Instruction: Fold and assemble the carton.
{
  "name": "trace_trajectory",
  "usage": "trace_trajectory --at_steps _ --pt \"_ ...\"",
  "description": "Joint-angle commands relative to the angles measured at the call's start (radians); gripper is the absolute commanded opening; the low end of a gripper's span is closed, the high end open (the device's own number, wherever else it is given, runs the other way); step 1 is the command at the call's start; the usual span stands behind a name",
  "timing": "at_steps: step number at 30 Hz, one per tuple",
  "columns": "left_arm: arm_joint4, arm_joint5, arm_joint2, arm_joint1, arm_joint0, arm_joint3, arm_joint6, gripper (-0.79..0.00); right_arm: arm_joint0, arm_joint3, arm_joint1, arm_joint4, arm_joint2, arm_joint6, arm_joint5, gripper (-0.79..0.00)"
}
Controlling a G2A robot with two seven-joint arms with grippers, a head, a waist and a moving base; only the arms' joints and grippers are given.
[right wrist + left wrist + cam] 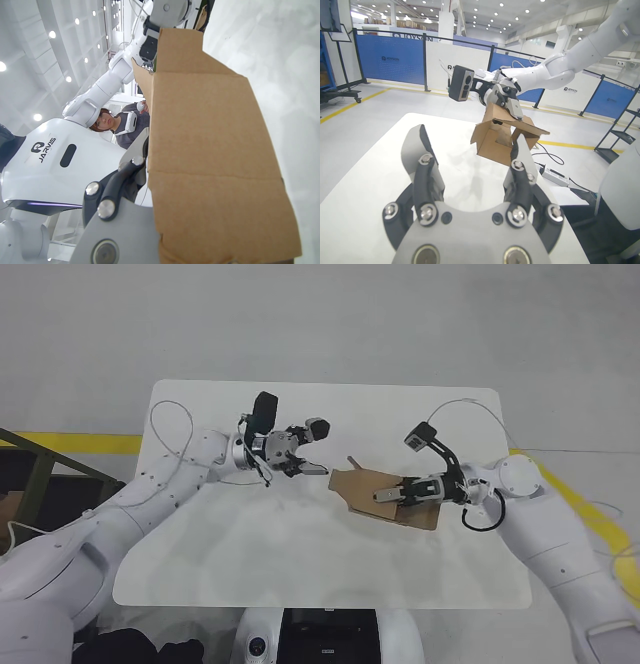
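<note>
1. The right gripper [392, 496] is closed narrow on the carton [372, 500], clamping a cardboard panel from the carton's right side.
2. In the left wrist view, its jaws pinch the carton at the top far edge, where a flap sticks out.
3. In the right wrist view, one of its fingers [130, 172] lies along the edge of the brown panel, and the panel runs on away from the wrist.
4. The left gripper [321, 448] is spread wide and holds nothing. One fingertip is on the far side and one on the near side, and both point right toward the carton.
5. Its near fingertip sits just beside the carton's left corner. The two do not touch.
6. The carton lies right of the middle of the white desk [250, 554], between the two grippers. It is tilted, and in the left wrist view it seems to hang above the desk top with a faint shadow under it.
7. The carton is only partly folded. Its open end faces the left gripper, and loose flaps stand out at the top and sides.
8. Through that opening, brown inner walls show, with one flap folded across the back.
</note>
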Motion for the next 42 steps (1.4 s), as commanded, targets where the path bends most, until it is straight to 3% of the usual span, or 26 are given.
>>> trace_trajectory --at_steps 1,5,14,24,31,42 --pt "-0.029 0.0 0.004 -0.005 -0.003 0.015 -0.002 0.0 0.0 -0.004 0.0 -0.005 -0.004 -0.001 -0.001 -0.785" --pt "-0.126 0.0 0.031 -0.023 -0.018 0.044 -0.062 0.0 -0.001 -0.014 0.001 -0.017 -0.014 -0.003 -0.003 -0.785" --pt "-0.404 0.0 0.082 -0.067 -0.07 0.094 -0.331 0.0 0.004 -0.058 0.005 -0.058 -0.044 -0.004 -0.004 -0.785" --pt "-0.547 0.0 0.108 -0.11 -0.096 0.113 -0.598 0.0 0.012 -0.09 0.015 -0.041 -0.056 -0.016 -0.016 -0.785" --pt "-0.554 0.0 0.106 -0.113 -0.089 0.088 -0.64 0.0 0.012 -0.087 0.023 -0.02 -0.05 -0.023 -0.023 -0.785" --pt "-0.488 0.0 0.096 -0.079 -0.062 0.028 -0.589 0.0 0.011 -0.076 0.03 0.006 -0.042 -0.032 -0.032 -0.785"
